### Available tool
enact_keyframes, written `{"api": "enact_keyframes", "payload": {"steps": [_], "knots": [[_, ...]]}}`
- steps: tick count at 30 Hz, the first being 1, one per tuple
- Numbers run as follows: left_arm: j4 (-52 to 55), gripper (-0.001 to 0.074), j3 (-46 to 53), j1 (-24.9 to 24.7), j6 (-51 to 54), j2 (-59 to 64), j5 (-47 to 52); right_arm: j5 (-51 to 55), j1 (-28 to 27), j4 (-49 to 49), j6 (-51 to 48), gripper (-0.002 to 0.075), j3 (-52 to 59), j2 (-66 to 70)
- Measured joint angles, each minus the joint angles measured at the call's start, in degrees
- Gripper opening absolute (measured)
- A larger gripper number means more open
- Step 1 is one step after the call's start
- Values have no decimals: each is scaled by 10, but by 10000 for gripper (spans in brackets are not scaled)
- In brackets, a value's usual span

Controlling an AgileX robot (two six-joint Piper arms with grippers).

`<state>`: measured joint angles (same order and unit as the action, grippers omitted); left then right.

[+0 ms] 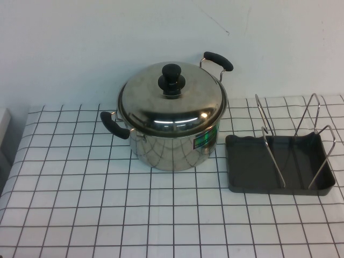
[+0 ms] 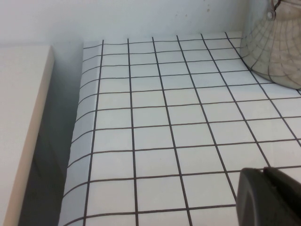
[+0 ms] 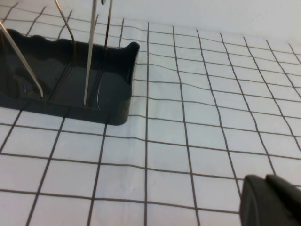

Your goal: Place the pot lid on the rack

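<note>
The pot lid (image 1: 177,105), shiny steel with a black knob (image 1: 171,78), sits on the steel pot (image 1: 172,148) at the table's middle back. The rack (image 1: 279,164), a dark grey tray with upright wire loops (image 1: 298,126), stands just right of the pot. Neither arm shows in the high view. My left gripper (image 2: 263,170) is shut and empty, well above table height, left of the pot (image 2: 277,47). My right gripper (image 3: 265,178) is shut and empty, well above table height, nearer me than the rack (image 3: 66,80).
A white checked cloth (image 1: 107,204) covers the table. A white wall stands close behind the pot. A pale block (image 2: 19,117) lies beyond the table's left edge. The pot has two black handles (image 1: 114,124).
</note>
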<state>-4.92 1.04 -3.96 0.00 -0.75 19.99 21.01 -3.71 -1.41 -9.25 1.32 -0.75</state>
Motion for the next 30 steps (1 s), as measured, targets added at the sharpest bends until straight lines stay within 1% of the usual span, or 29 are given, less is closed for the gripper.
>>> {"api": "enact_keyframes", "payload": {"steps": [30], "knots": [[0, -3, 0, 0, 0, 0, 0, 0, 0, 0, -10, -3, 0, 0]]}}
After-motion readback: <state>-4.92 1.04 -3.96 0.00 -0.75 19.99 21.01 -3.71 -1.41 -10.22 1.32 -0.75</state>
